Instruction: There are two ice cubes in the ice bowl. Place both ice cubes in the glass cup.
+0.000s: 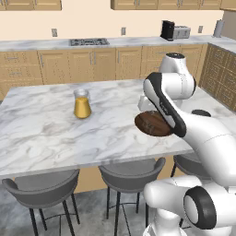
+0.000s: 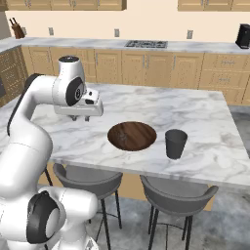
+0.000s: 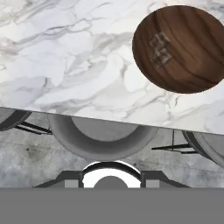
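Left base view: the ice bowl (image 1: 154, 123) is sitting on the marble desk (image 1: 46, 124), half hidden by the arm, with an orange drink glass (image 1: 82, 104) well apart.

Right base view: the hand (image 2: 81, 117) is hovering open and empty beside the bowl; the glass cup (image 2: 175, 143) is standing just beside it.

Hand view: two ice cubes (image 3: 160, 51) are lying touching — probably light, slippery, so I'd pinch flat sides. Stools (image 3: 103, 139) are waiting below.

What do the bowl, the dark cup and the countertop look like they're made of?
The ice bowl looks like dark brown wood with a matte finish: streaky grain shows across it. The glass cup reads as smoky dark grey glass, though it looks nearly opaque. The countertop looks like polished white marble with grey veining.
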Robot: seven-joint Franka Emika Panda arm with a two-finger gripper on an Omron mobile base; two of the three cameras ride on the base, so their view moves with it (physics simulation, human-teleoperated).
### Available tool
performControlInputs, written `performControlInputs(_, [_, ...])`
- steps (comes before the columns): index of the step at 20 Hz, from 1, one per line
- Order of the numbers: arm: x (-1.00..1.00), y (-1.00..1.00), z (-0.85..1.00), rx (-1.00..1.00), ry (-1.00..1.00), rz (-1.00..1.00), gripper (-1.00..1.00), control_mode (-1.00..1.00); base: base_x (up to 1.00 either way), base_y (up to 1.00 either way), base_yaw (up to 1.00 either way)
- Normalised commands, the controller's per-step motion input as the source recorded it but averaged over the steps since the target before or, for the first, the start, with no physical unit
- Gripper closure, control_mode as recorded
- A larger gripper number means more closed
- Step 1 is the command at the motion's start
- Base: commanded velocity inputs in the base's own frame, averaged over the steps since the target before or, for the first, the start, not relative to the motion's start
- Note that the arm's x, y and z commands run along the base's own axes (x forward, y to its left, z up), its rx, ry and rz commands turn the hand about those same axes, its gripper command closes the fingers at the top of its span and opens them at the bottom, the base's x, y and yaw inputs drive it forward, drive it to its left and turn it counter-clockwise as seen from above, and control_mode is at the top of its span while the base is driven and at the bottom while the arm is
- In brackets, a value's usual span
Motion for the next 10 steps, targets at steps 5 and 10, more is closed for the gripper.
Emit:
performControlInputs(5, [-0.11,-0.12,-0.04,0.03,0.00,-0.02,-1.00,-1.00,0.00,0.00,0.00])
performControlInputs(10, [-0.18,-0.44,-0.11,0.09,0.00,-0.10,-1.00,-1.00,0.00,0.00,0.00])
